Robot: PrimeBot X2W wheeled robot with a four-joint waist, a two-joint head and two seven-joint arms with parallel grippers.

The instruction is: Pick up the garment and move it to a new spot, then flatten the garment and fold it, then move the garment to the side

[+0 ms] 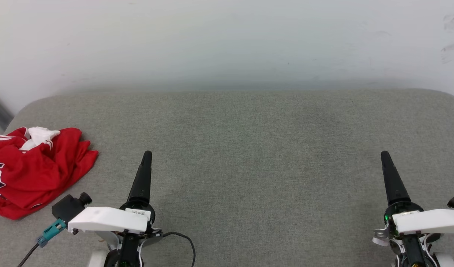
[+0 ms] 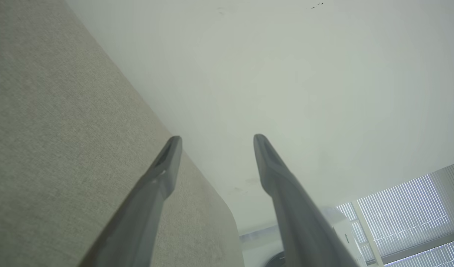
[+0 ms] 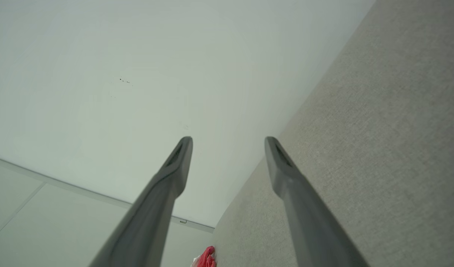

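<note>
The garment (image 1: 34,170) lies crumpled in a red heap with a white sleeve on top, at the left edge of the grey cushioned surface (image 1: 249,148). Black white-outlined lettering shows on its left side. My left gripper (image 1: 146,155) hovers to the right of the heap, apart from it, fingers pointing toward the wall. In the left wrist view my left gripper (image 2: 217,138) is open and holds nothing. My right gripper (image 1: 384,155) stands far to the right. The right wrist view shows the right gripper (image 3: 228,138) open and holding nothing, with a bit of the garment (image 3: 206,258) beyond it.
A pale wall (image 1: 227,44) runs along the far edge of the surface. A black cable (image 1: 186,241) loops beside my left wrist. Window blinds (image 2: 408,207) show past the surface's rounded corner. Pale floor (image 3: 34,222) lies beyond the surface's left end.
</note>
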